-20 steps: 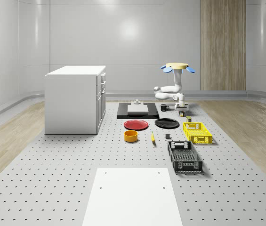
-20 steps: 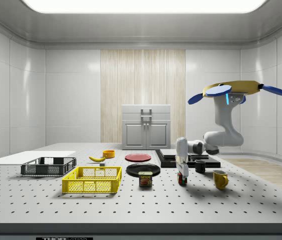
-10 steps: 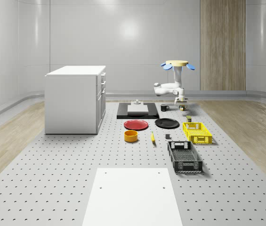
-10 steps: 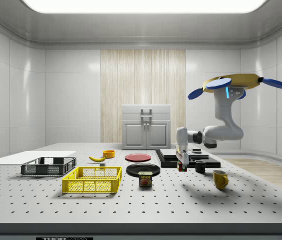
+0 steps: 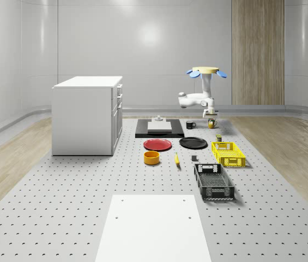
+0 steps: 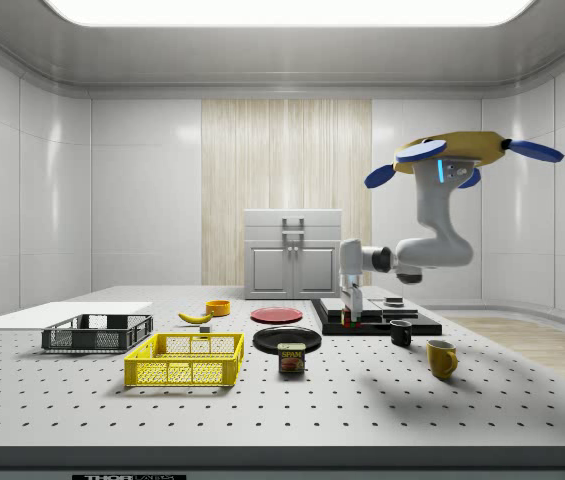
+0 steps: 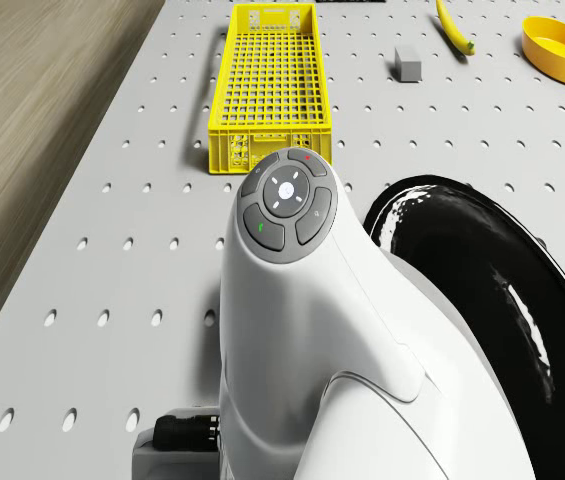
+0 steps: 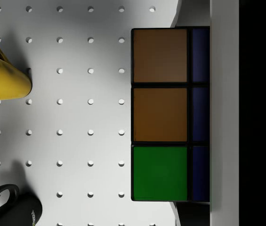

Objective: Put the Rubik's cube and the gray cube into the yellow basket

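I hover in the air over the far end of the perforated surface point(image 5: 61, 218), above the black mug point(image 6: 401, 333) and yellow mug point(image 6: 442, 358), my rotors well clear of everything; my arm bends down and toward the side view's left, ending in my pincer point(image 6: 348, 317), which hangs clear of the surface in front of the black slab point(image 6: 417, 326); my pincer is pinching the Rubik's cube point(image 8: 170, 114), held up off the surface; the wrist view shows two brown squares, a green one and dark blue edge squares, with a fingertip point(image 8: 224, 113) pressed against the cube's side; also in the wrist view, the yellow mug and black mug lie below on the perforated surface; the yellow basket point(image 5: 228, 154) sits on the surface toward the whole-scene view's right, well apart from my pincer, nothing visible in it; the gray cube point(image 7: 408, 65) rests on the surface just beside the yellow basket, between it and the banana point(image 7: 453, 27); black plate point(image 5: 193, 143) and red plate point(image 5: 157, 144) lie side by side beyond the basket; orange bowl point(image 5: 151, 158) near the banana; black basket point(image 5: 213, 182) nearer the camera than the yellow basket; a small can point(image 6: 291, 358) stands near the yellow basket in the side view; white cabinet point(image 5: 88, 114) on the whole-scene view's left
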`<state>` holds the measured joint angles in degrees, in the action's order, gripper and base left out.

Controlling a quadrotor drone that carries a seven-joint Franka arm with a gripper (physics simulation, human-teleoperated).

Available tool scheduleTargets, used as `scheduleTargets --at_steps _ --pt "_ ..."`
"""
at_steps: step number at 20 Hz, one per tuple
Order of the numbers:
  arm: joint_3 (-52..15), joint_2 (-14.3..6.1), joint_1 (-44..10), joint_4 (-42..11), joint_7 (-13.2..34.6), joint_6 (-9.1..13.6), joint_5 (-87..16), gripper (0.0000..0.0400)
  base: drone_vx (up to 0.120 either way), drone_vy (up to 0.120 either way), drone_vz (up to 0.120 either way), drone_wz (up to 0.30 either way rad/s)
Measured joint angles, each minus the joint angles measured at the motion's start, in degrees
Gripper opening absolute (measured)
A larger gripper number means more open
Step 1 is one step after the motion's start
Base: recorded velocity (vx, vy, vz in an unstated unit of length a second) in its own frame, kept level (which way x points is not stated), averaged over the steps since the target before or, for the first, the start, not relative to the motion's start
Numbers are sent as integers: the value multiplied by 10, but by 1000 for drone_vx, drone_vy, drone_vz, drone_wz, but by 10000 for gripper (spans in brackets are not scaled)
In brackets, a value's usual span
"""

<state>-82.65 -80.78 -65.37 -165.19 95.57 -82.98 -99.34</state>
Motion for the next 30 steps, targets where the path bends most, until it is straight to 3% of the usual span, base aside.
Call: scheduleTargets --at_steps 5,12,30 --pt "-3 -10 -1 0 1 -9 5 325 120 120 0 0" --pt "-5 -22 -3 1 3 -20 11 325 120 29 0 0" --pt "-9 -50 -7 1 6 -46 22 325 120 0 0 0"
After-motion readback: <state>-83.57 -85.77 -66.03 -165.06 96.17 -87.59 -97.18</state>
